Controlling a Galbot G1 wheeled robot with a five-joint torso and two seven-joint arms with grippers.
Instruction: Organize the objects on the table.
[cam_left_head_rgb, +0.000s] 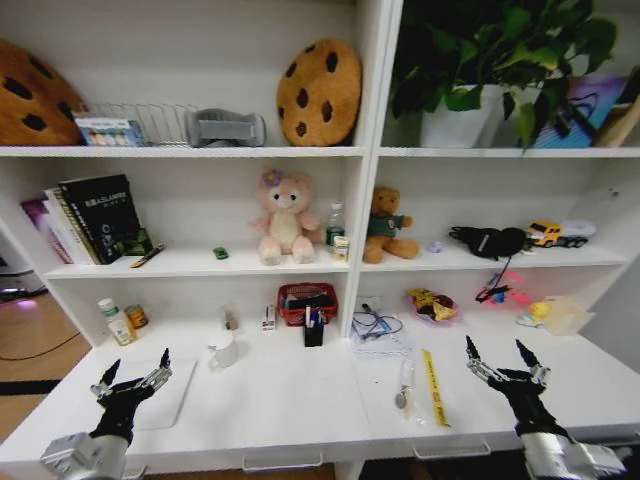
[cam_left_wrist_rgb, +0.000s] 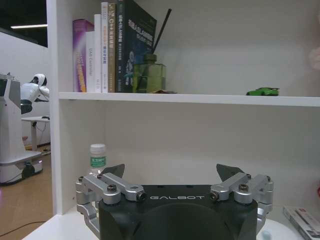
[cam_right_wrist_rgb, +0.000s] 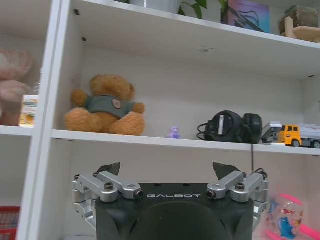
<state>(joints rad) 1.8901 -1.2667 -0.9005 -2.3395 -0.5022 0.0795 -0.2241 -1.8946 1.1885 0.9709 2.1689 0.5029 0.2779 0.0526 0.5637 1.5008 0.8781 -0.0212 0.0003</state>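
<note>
Head view is showing both arms hovering well above the long white table (cam_left_head_rgb: 300, 400), one at each front corner. The left claw (cam_left_head_rgb: 133, 378) is hanging with its fingers spread wide and holding nothing, above a closed white laptop lying on the table. The right claw (cam_left_head_rgb: 503, 360) is likewise gaping wide and empty, poised over bare tabletop, with a yellow ruler strip (cam_left_head_rgb: 433, 386) lying well to its left. The tiny green toy car (cam_left_head_rgb: 220, 253) is sitting on the middle shelf, between the dark upright books (cam_left_head_rgb: 100, 215) and the pink plush bear (cam_left_head_rgb: 285, 218). In the left wrist view, that claw (cam_left_wrist_rgb: 171, 173) is pointing at the shelving, and the toy car (cam_left_wrist_rgb: 263, 91) is resting on the shelf board above it. In the right wrist view, that claw (cam_right_wrist_rgb: 166, 170) is facing the brown teddy bear in a green shirt (cam_right_wrist_rgb: 105, 106) and black headphones (cam_right_wrist_rgb: 232, 127).
</note>
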